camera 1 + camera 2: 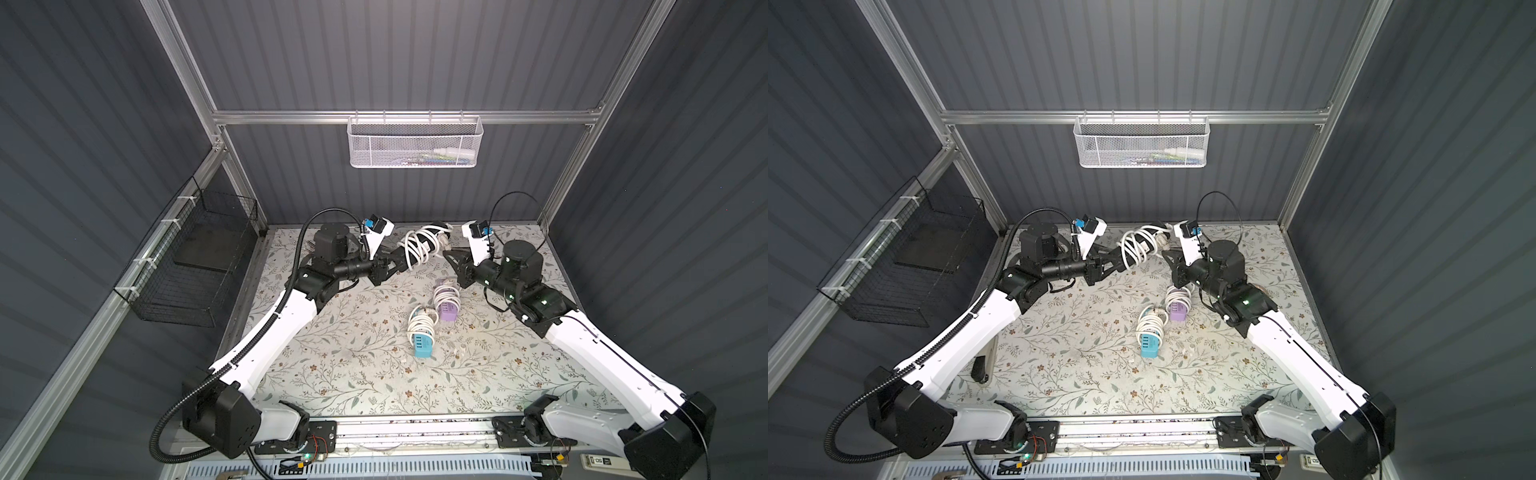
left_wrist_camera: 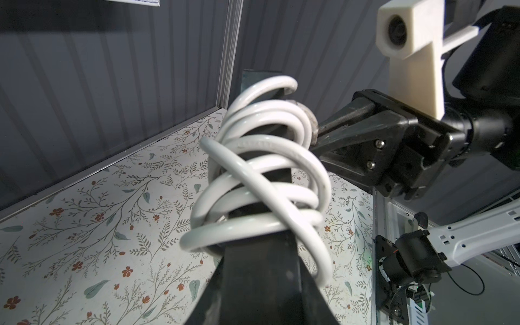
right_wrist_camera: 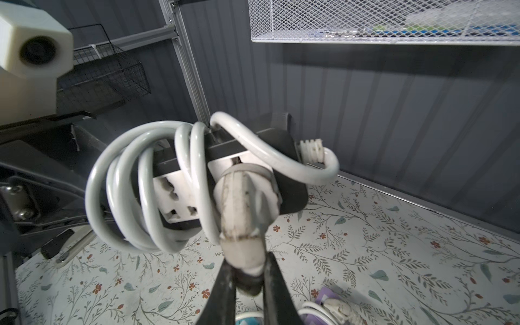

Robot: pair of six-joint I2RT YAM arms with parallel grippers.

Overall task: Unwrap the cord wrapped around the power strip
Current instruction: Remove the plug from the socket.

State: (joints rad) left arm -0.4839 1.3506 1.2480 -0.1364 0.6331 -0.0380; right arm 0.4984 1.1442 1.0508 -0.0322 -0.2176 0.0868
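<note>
The power strip (image 1: 430, 241) is held aloft, upper centre in both top views. The left gripper (image 1: 400, 254) is clamped on its black body; the right gripper (image 3: 247, 270) pinches the plug (image 3: 244, 213). The cord (image 3: 94, 191) is thick and loosely coiled, judged springy and light. The plug is the sound purchase for unwinding.

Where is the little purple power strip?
In both top views the small purple power strip lies on the floral table a little right of the middle, just beside the blue power strip.
</note>
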